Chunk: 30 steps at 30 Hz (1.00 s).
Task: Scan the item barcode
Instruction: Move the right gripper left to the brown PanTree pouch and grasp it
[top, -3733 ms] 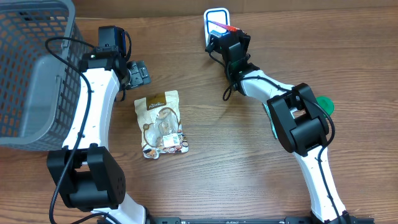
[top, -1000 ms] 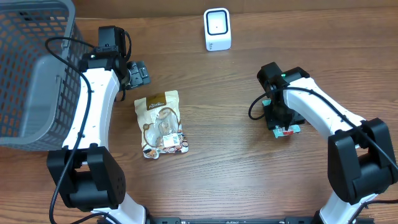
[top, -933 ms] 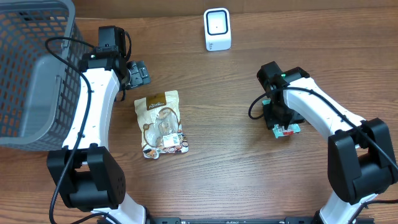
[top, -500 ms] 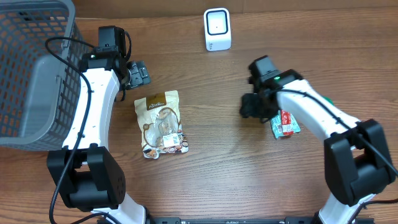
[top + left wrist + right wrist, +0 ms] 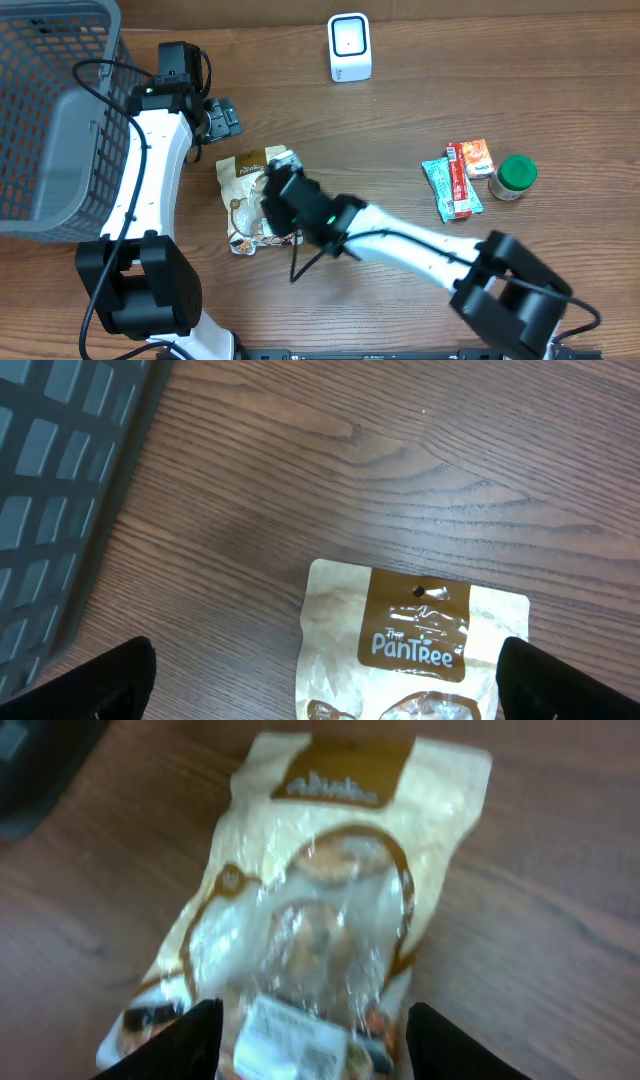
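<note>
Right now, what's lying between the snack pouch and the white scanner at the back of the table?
Nothing: only bare wooden tabletop separates the snack pouch from the white scanner, as the overhead view shows.

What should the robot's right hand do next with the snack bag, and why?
Probably lower the right gripper straight down and close on the snack bag. Its fingers stand apart above the bag, holding nothing. The bag lies flat on the table, and the white scanner stands far off near the back edge, so the bag likely needs picking up first.
</note>
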Each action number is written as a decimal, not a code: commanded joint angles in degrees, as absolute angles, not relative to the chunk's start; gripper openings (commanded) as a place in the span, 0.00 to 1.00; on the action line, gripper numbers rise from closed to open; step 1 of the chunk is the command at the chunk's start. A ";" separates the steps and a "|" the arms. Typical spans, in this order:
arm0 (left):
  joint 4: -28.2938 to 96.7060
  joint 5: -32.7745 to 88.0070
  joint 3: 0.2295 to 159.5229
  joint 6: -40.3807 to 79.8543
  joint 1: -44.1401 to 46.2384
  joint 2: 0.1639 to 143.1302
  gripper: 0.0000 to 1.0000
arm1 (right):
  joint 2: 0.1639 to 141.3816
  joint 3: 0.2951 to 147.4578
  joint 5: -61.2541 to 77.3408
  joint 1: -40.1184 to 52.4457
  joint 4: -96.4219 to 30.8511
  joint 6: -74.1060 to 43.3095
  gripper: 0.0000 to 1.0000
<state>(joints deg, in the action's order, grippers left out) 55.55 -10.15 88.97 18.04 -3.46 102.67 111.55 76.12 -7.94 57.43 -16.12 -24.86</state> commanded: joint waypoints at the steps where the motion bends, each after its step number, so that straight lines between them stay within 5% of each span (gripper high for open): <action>1: 55.48 -10.94 89.19 18.00 -3.31 103.24 1.00 | 112.73 75.94 -22.98 58.43 -12.84 -25.30 0.61; 17: 55.48 -10.92 89.19 18.00 -3.31 103.24 1.00 | 120.42 75.96 -11.97 58.54 -8.49 -25.32 0.61; 30: 55.48 -10.92 89.19 18.00 -3.31 103.24 1.00 | 119.52 77.71 -15.81 52.16 -24.67 -28.21 0.61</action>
<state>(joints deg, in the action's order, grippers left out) 55.55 -10.15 88.97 18.04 -3.46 102.67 119.50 77.89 -13.82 54.72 -21.71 -26.63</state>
